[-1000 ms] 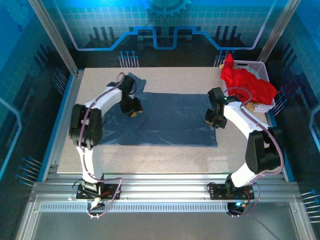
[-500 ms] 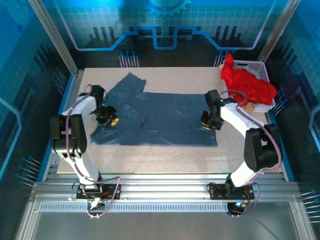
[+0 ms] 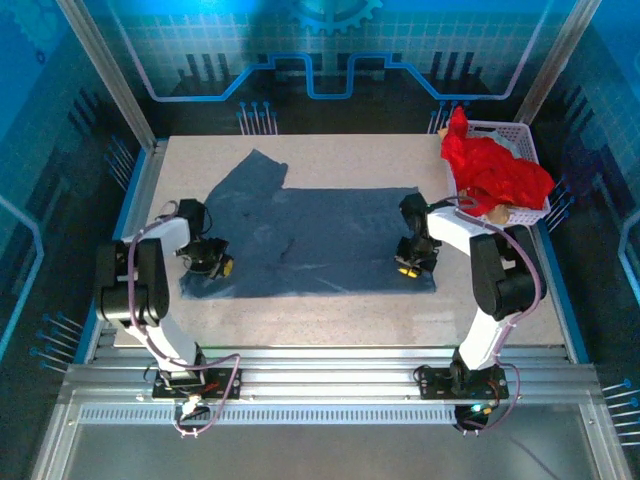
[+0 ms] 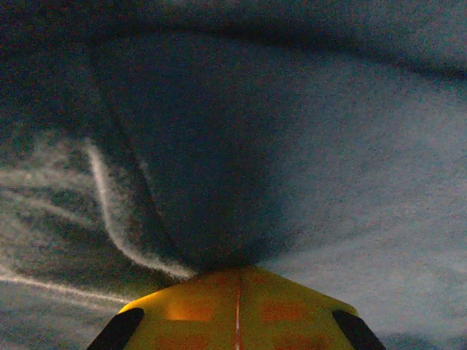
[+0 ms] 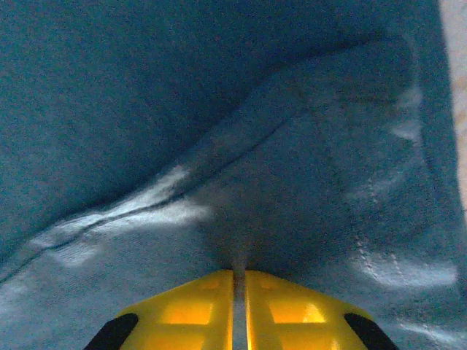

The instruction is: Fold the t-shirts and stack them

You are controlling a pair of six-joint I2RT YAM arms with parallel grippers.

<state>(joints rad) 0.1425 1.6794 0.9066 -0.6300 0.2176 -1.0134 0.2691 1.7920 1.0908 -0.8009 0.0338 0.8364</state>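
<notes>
The slate-blue t-shirt [image 3: 310, 240] lies spread flat across the middle of the table, one sleeve pointing to the back left. My left gripper [image 3: 220, 267] sits at its near left corner. In the left wrist view its yellow fingers [image 4: 237, 271] are shut, with the blue cloth [image 4: 350, 146] bunched at their tips. My right gripper [image 3: 406, 268] is near the shirt's near right edge. The right wrist view shows this gripper [image 5: 239, 273] slightly open on the blue cloth [image 5: 182, 87]. The red t-shirt [image 3: 495, 170] is heaped in the basket at the back right.
The white lattice basket [image 3: 528, 140] stands at the table's back right corner. A bare strip of speckled table [image 3: 330, 320] runs between the shirt's near hem and the table's front edge. Metal frame posts rise at both back corners.
The left gripper has moved from the shirt's middle left to its near left corner and closed there. The right gripper has moved nearer and slightly left, staying slightly open. The left sleeve now lies flatter.
</notes>
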